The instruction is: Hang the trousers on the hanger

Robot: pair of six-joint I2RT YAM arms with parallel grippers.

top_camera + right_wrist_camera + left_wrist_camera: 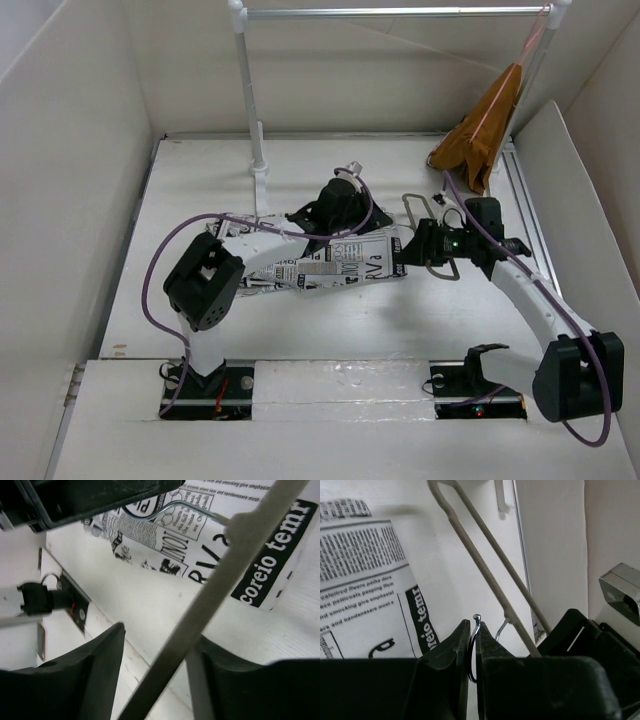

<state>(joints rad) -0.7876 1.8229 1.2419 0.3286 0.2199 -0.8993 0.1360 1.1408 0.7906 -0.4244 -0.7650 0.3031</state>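
Note:
The trousers (330,265), white with black newspaper print, lie flat across the middle of the table. The hanger (408,205), with thick grey bars, is held above the table at their right end. My left gripper (355,222) is shut on the hanger's thin metal hook (476,625); the grey hanger bars (485,575) run away beyond its fingertips, and the trousers (365,590) lie to the left. My right gripper (415,245) is closed on a hanger bar (215,595), which passes between its fingers (100,665). The trousers (165,550) show beyond.
A clothes rail (400,12) on a white post (250,90) stands at the back. An orange-brown garment (485,130) hangs from its right end on a pinkish hanger. White walls enclose the table on three sides.

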